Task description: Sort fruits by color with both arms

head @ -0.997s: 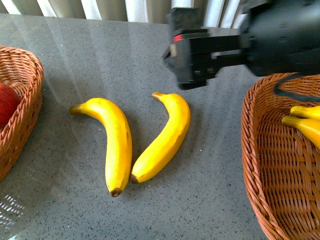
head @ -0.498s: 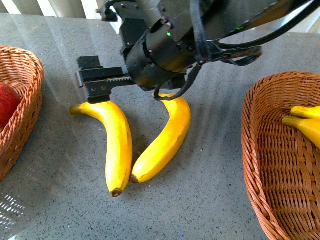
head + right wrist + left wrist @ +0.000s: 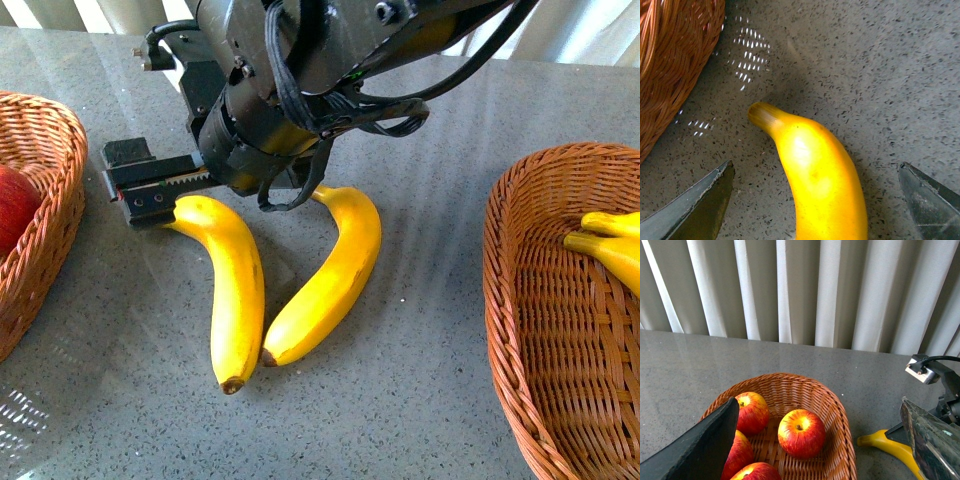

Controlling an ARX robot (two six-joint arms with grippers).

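Two yellow bananas lie side by side on the grey table, the left one (image 3: 232, 290) and the right one (image 3: 330, 275). My right gripper (image 3: 160, 195) is open and hangs over the stem end of the left banana. In the right wrist view that banana (image 3: 820, 180) lies between the spread fingers of the gripper (image 3: 817, 200), untouched. My left gripper (image 3: 820, 450) is open and empty short of the left basket (image 3: 840, 415), which holds several red apples (image 3: 801, 432). The left banana's stem (image 3: 890, 447) shows beside that basket. One apple (image 3: 12, 205) shows in the front view.
A wicker basket (image 3: 500, 300) at the right holds two bananas (image 3: 610, 245). The left wicker basket (image 3: 50, 200) stands at the table's left edge and shows in the right wrist view (image 3: 670, 60). White curtains hang behind the table. The right arm's bulk and cables cover the table's far middle.
My right arm has swung from the upper right leftward and down, and its open gripper now sits over the left banana's stem end. The bananas have not moved.
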